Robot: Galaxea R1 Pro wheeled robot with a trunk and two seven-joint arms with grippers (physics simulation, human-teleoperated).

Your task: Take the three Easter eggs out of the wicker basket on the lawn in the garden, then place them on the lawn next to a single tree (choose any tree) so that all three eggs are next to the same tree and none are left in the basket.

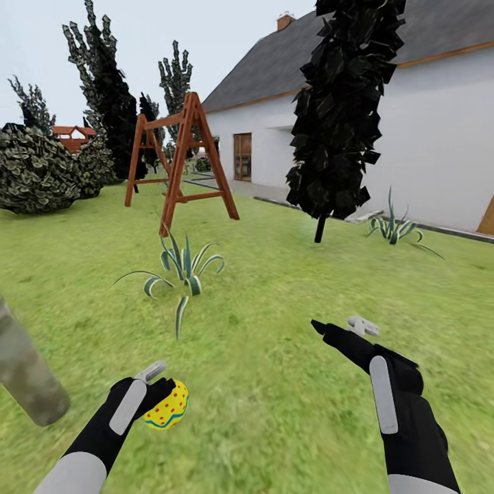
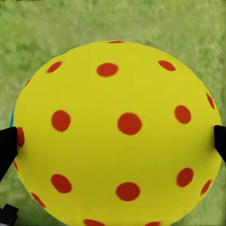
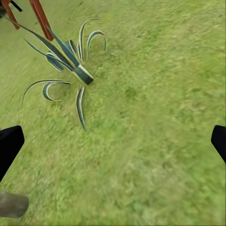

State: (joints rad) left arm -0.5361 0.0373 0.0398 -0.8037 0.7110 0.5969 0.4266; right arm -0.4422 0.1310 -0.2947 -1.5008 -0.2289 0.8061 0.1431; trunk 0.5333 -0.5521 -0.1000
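My left gripper (image 1: 163, 391) is shut on a yellow Easter egg (image 1: 168, 406) with red dots and a blue-teal band, held above the lawn (image 1: 274, 384) at the lower left. The left wrist view has the egg (image 2: 117, 132) up close, pinched between two black fingertips (image 2: 5, 148). A pale grey-green mottled tree trunk (image 1: 26, 374) leans at the far left, close to the left arm; the same trunk's end (image 3: 12, 205) is in the right wrist view. My right gripper (image 1: 343, 328) is open and empty over the grass at the lower right. The wicker basket is out of view.
A spiky agave plant (image 1: 180, 271) grows ahead in the middle. Behind it stands a wooden swing frame (image 1: 180, 161). A dark cypress (image 1: 343, 116) and a second agave (image 1: 392, 226) stand to the right before a white house (image 1: 425, 137). Round bushes (image 1: 38, 171) sit at left.
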